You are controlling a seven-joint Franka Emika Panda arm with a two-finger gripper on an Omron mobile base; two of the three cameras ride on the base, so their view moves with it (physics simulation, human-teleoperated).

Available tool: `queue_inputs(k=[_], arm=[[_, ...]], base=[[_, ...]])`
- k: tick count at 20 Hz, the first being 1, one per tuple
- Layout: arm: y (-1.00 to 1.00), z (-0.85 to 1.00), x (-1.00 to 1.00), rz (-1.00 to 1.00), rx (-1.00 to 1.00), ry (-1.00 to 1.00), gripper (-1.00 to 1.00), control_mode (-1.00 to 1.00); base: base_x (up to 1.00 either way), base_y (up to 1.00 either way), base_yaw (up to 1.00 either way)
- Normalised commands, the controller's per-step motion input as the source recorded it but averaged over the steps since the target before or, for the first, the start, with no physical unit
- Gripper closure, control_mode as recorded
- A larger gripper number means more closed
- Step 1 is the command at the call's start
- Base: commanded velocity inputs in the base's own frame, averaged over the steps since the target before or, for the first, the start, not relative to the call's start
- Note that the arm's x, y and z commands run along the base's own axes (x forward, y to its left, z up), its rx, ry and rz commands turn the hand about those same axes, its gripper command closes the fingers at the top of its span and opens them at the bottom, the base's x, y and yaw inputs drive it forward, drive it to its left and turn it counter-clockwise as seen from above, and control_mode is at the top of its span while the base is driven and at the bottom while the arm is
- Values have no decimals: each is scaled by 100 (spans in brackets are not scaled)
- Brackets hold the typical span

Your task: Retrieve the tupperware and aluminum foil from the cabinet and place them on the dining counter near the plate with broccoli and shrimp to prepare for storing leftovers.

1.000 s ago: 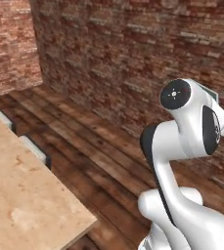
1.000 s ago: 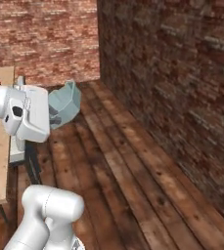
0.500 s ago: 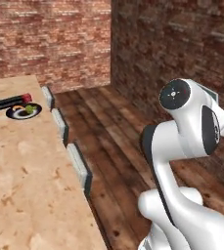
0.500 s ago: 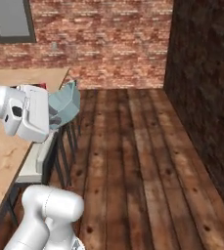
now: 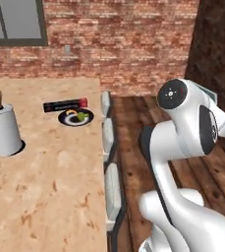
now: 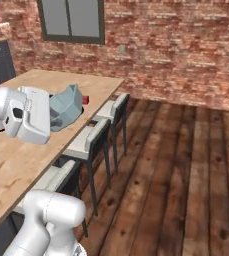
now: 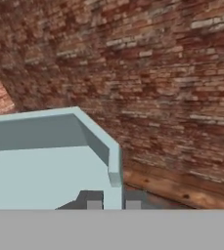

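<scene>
- The gripper (image 7: 110,204) is clamped on the tupperware (image 6: 65,106), its two dark fingertips pinching one wall of the pale teal tub; in the hand view one tip sits inside the wall and the other outside it.
- The tub hangs in the air in front of the white hand, tilted, above the floor on the stool side, clear of the long edge of the dining counter (image 5: 45,187), touching nothing but the fingers.
- Three stools with pale grey seats (image 5: 112,189) stand in a row tight against that long edge, on the dark plank floor (image 6: 186,175).
- On the counter's far half, toward its left side in the left base view, a white paper-towel roll (image 5: 4,130) stands upright on a holder with a brown post sticking out of its top.
- Farther along, near the stool-side edge, lies the plate with broccoli and shrimp (image 5: 75,117): black, with an orange curl and a green bit on it.
- Just behind the plate, nearly touching its rim, the aluminum foil (image 5: 65,105) box lies flat, black with its red end pointing toward the stools.
- A red brick wall (image 5: 124,44) closes the room beyond the counter's far edge, with a dark-framed window (image 6: 72,20) set in it.
</scene>
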Motion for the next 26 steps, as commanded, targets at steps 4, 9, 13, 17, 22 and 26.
queue_inputs(k=[4, 9, 13, 17, 22, 26], arm=[[0, 0, 0, 0, 0, 0, 100, 100], [0, 0, 0, 0, 0, 0, 100, 100], [0, 0, 0, 0, 0, 0, 100, 100], [0, 0, 0, 0, 0, 0, 100, 100], [0, 0, 0, 0, 0, 0, 100, 100], [0, 0, 0, 0, 0, 0, 100, 100]], base=[[100, -32, 60], [100, -33, 61], [99, -39, 61], [84, -68, 53], [69, -83, 49], [34, -100, 37]])
